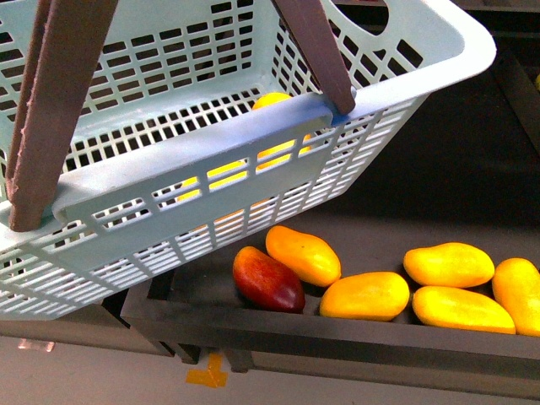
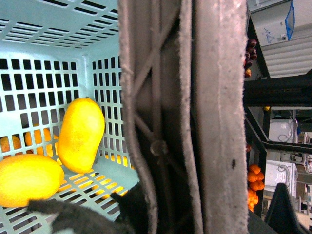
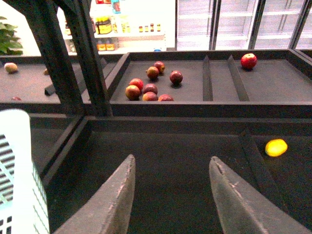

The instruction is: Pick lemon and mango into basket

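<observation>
Lemon and mango are seen lying side by side on the floor of the basket. The brighter fruit is taken as the lemon, by judgement only. Both picks are therefore judged done.

In the front view the basket is carried tilted, its near rim rising toward 2 o'clock, above the dark surface. Spare mangoes and one dark red mango lie on that surface at 5 o'clock from the basket, just under its wall.

Left end effector: judged clamped on the handles, which fill its wrist view; the fingers are mostly hidden.

Right end effector: spread wide, nothing held, above bare dark shelf. A small yellow fruit is noted in a neighbouring compartment, and red fruits on the shelf beyond.

Risks:
- With the tilt, both fruits could roll to the low end and the handles could slip in the grip.
- If the basket is lowered, its wall could knock the spare mangoes.

Writing: none legible. Labels on the bottles are too small to read. A yellow tape mark is blank.
</observation>
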